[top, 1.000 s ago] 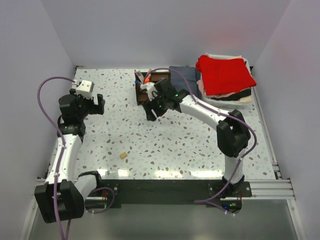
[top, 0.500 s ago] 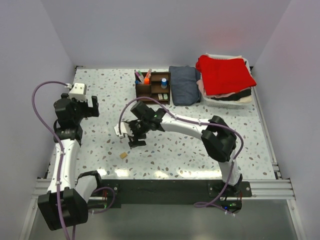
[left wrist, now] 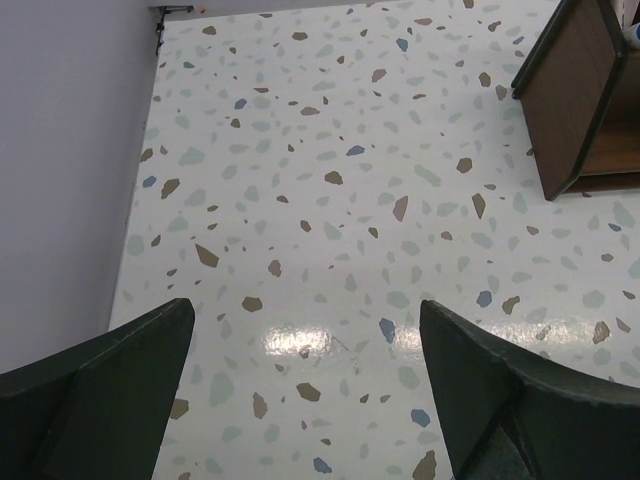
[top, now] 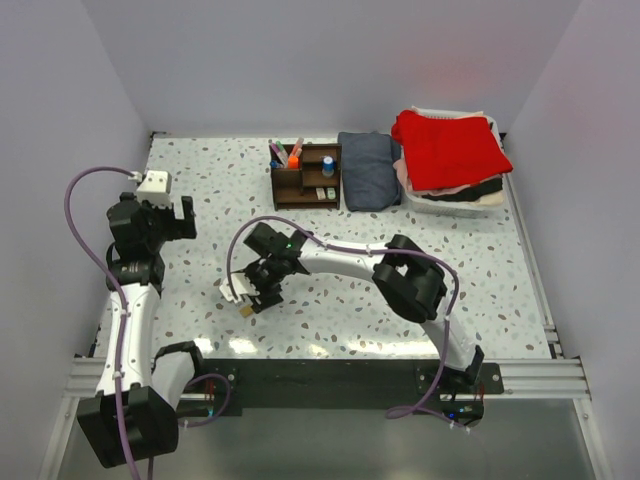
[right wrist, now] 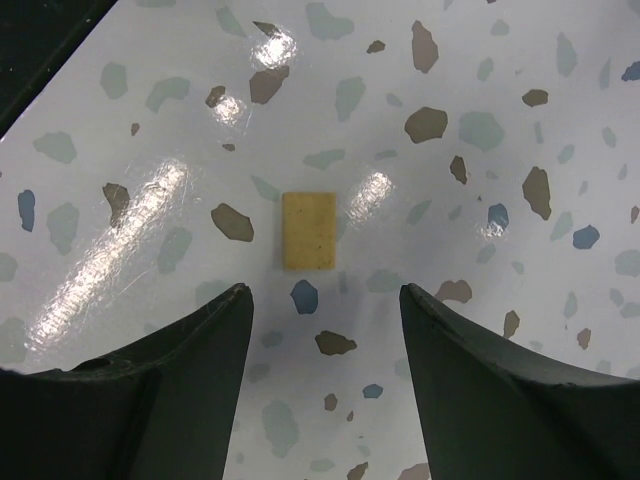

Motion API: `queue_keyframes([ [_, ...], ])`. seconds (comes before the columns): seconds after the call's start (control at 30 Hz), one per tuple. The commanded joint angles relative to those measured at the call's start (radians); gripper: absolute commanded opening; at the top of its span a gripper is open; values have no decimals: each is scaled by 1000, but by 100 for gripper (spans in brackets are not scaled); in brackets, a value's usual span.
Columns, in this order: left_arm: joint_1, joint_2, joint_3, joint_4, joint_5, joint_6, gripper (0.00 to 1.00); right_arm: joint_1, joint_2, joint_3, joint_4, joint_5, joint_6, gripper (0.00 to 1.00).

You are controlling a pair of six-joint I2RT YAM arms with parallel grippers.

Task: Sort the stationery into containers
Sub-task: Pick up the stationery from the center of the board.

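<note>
A small tan block (right wrist: 308, 231) lies flat on the speckled table, just ahead of my right gripper (right wrist: 325, 292), which is open and empty above it. In the top view the block (top: 245, 310) peeks out beside the right gripper (top: 252, 298) at the near left of the table. The dark brown organizer (top: 306, 177) stands at the back middle with pens and a blue-capped item in its compartments; its corner shows in the left wrist view (left wrist: 580, 100). My left gripper (top: 168, 218) is open and empty over bare table at the left (left wrist: 305, 330).
A folded dark cloth (top: 368, 170) lies right of the organizer. A pile of folded clothes with a red one on top (top: 448, 150) sits at the back right. Walls close in the table on left, back and right.
My right arm has swung from the organizer across to the near left and now hovers over the tan block. The left arm has drawn back slightly.
</note>
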Motion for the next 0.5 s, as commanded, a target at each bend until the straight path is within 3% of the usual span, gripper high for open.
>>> queue_keyframes([
  [0.0, 9, -20, -17, -2, -13, 4, 100, 5, 18, 49, -9, -50, -26, 63],
  [0.47, 8, -19, -39, 26, 3, -10, 100, 10, 43, 20, 100, -56, 117, 59],
])
